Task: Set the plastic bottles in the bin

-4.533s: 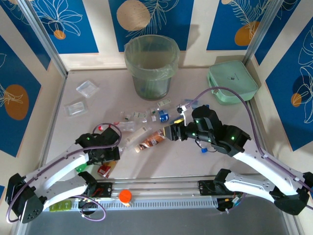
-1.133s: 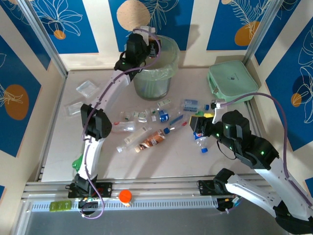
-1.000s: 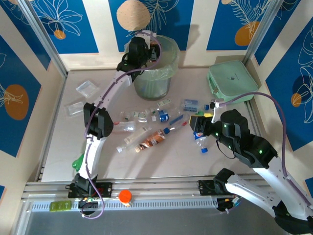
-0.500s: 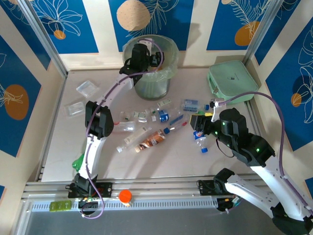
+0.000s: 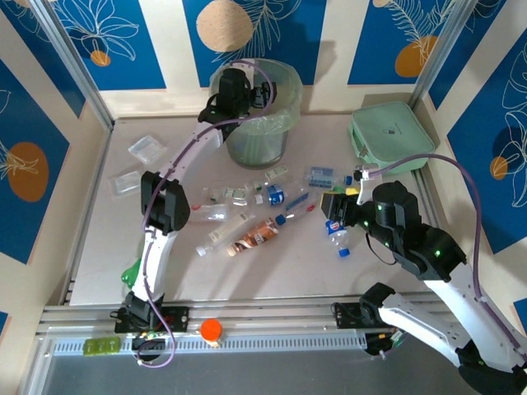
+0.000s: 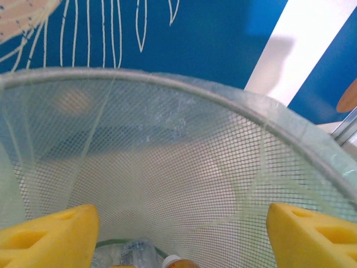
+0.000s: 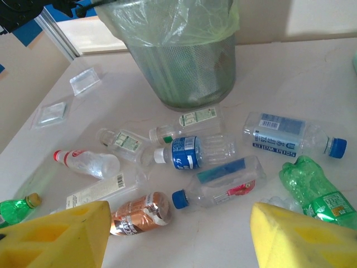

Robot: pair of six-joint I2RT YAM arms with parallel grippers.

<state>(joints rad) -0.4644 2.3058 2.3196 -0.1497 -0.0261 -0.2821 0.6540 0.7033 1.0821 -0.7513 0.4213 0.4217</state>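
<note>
Looking down from above, the left arm is stretched far across the table point(image 5: 263, 280). It holds the left gripper point(image 5: 251, 89) over the mouth of the bin point(image 5: 257, 146), which stands at the far edge. The right gripper point(image 5: 333, 206) hangs high by the right end of a scatter of plastic bottles point(image 5: 257, 234), all lying on their sides between the bin and the arm bases. A mint box point(image 5: 391, 136) sits far right and clear trays point(image 5: 146, 148) far left.

In the left wrist view, the yellow pads point(image 6: 50, 231) stand wide apart with nothing between them, looking down the bin's mesh wall. A few binned bottles point(image 6: 136, 254) lie at the bottom. I'd say the drop is done. Next this arm needs to lift clear of the rim and swing back for another bottle.

In the right wrist view, the right gripper point(image 7: 178, 234) is also spread and empty. It hovers over a blue-labelled bottle point(image 7: 195, 151), a green bottle point(image 7: 312, 190), a brown bottle point(image 7: 136, 215) and a blue-capped bottle point(image 7: 287, 134). To pick one up it must come down square across the bottle's body.

The blue labels carry white print and one clear bottle point(image 7: 92, 192) has a barcode, but all of it is too small to read.
</note>
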